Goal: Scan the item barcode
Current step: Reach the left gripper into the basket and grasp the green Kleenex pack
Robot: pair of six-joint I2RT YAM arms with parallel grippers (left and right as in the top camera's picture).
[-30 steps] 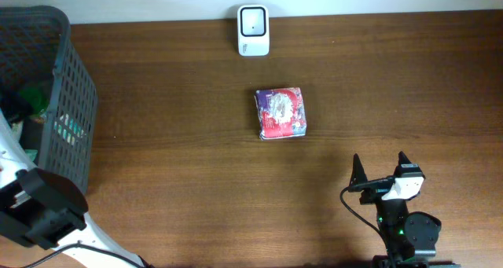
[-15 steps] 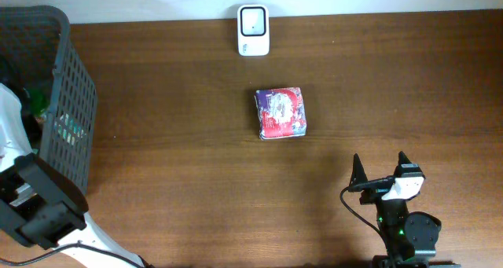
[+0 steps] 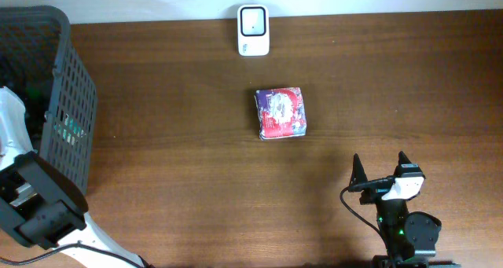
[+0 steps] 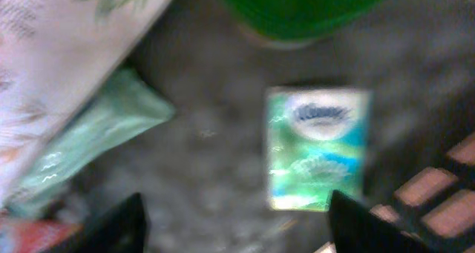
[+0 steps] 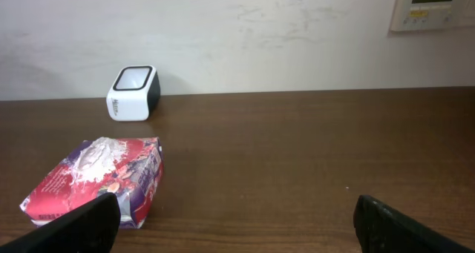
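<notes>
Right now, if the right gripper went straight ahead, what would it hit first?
Likely nothing before the wall: the right gripper faces bare table, and the red packet lies off to its left.

- Dark basket [image 3: 72,103]: cut off by the overhead view's left edge; the left arm [image 3: 43,209] ends hidden inside it.
- Inside the basket, blurred: a green-blue packet [image 4: 318,149], print unreadable.
- Beyond that packet, a green item [image 4: 297,12], cut off at the top edge.
</notes>
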